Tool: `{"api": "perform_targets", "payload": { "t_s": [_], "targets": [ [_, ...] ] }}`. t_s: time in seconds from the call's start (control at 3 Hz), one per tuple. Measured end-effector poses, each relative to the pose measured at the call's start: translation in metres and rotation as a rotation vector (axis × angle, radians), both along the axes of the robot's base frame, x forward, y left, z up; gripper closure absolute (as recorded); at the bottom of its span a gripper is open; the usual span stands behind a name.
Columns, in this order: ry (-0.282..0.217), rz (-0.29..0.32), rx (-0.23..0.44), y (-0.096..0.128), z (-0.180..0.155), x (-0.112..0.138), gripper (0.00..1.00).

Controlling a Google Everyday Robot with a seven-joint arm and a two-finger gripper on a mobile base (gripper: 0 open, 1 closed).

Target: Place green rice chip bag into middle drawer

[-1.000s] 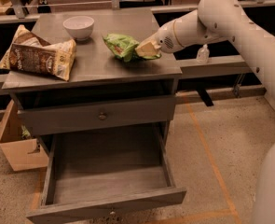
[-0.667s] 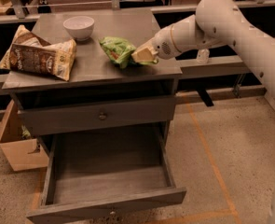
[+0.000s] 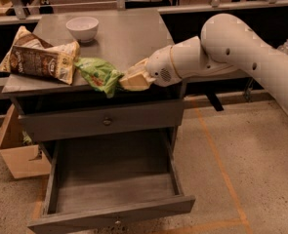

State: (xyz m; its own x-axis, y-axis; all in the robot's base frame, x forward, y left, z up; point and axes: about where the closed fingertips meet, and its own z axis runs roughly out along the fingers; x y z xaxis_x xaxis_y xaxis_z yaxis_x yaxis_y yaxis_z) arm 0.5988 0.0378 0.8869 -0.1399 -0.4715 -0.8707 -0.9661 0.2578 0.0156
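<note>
Colours on the grey table (image 3: 133,35)
Cream gripper (image 3: 125,80) at the front edge grips the green rice chip bag (image 3: 97,74); brown-and-tan chip bag (image 3: 38,60), white bowl (image 3: 82,28), grey middle drawer (image 3: 114,191).

At the grey bench's (image 3: 133,30) front edge, the white arm's gripper (image 3: 126,80) holds the crinkly light-green rice chip bag (image 3: 99,74) in its cream fingers (image 3: 139,76), just beside the tan-and-brown chip bag (image 3: 36,60), above the open grey wooden middle drawer (image 3: 114,189).

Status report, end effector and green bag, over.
End effector shut on crinkly light-green rice chip bag, at front edge of cabinet top. Wide grey wooden middle drawer open below. Nothing blocking.
</note>
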Motion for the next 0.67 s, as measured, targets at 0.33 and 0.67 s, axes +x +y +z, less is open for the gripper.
{"api": "perform_targets", "payload": {
  "t_s": [0.33, 0.67],
  "targets": [
    [0.003, 0.101, 0.001, 0.008, 0.006, -0.045, 1.00],
    [0.005, 0.189, -0.060, 0.020, -0.018, -0.084, 1.00]
  ]
}}
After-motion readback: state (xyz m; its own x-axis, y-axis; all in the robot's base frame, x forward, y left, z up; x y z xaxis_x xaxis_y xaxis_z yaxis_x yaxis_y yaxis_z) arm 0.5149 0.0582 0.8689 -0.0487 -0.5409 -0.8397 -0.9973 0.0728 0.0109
